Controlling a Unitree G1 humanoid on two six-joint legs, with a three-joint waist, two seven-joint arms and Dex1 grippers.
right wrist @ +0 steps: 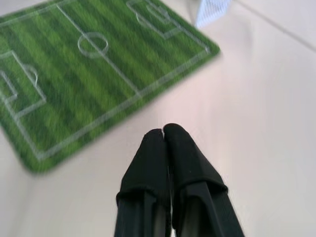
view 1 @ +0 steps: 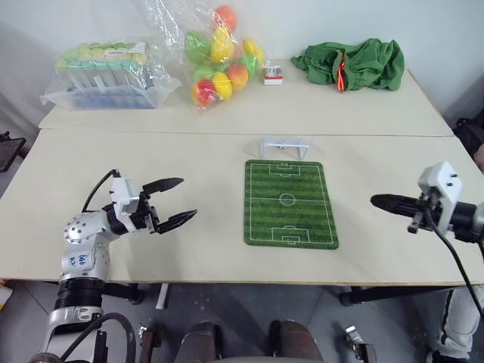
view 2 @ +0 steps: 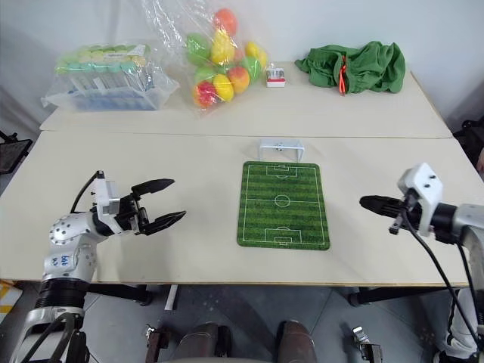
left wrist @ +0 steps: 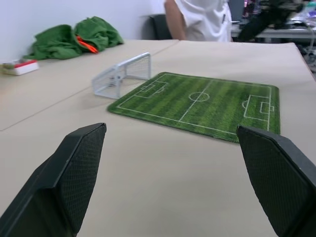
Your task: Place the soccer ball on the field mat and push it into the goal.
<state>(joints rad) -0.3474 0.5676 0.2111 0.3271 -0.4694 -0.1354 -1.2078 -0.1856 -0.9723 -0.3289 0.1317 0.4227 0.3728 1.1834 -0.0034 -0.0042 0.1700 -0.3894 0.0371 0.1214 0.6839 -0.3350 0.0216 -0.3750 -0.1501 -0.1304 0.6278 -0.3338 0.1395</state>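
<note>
Field mat [view 1: 290, 203] flat on tabletop [view 1: 189, 136] between left gripper [view 1: 178, 201] — fingers spread, empty — and right gripper [right wrist: 164, 132], fingers pressed together; goal [view 1: 284, 146] at far end; soccer ball unseen — locating it likely comes first.

The person [left wrist: 200, 17] behind the table is cut off at the chest by the frame edge. The goal [right wrist: 211, 11] is blurred and half cropped in the right wrist view.

Bare surface [view 1: 189, 151] lies on both sides of the field mat [view 1: 290, 203], wide enough for either arm. The goal [view 1: 284, 147] stands at the mat's far edge. Bagged fruit [view 1: 219, 57], a green cloth [view 1: 355, 64] and packaged tubes [view 1: 106, 72] crowd the back.
</note>
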